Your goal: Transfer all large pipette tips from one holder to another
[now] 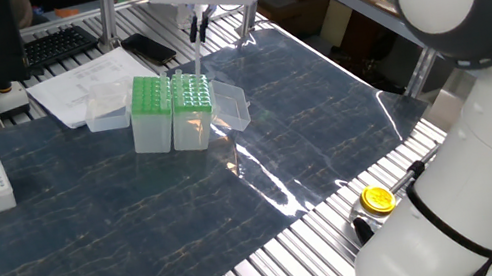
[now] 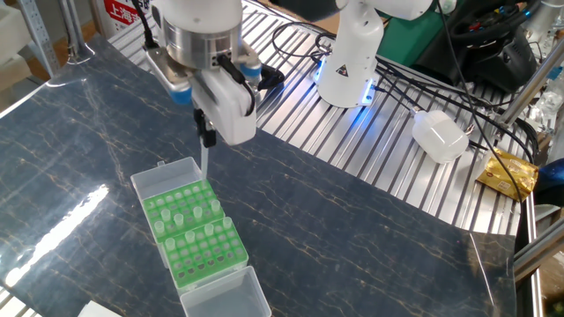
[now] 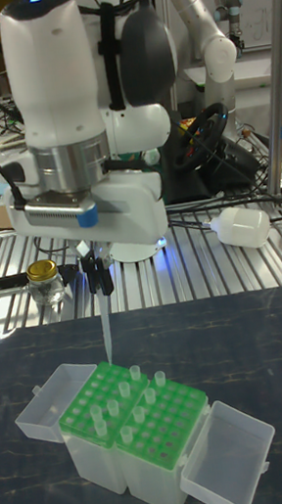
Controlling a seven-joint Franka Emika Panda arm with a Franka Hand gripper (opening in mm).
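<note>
Gripper [image 3: 98,276] is clenched on one large pipette tip [image 3: 105,326], held upright w/ its point just above the green racks [image 3: 134,411], near their 11 o'clock corner. Approx. nine more tips [image 3: 126,410] stand in the racks, though the count is hard to read. Open clear lids [image 3: 228,459] at 4 and 9 o'clock.
</note>
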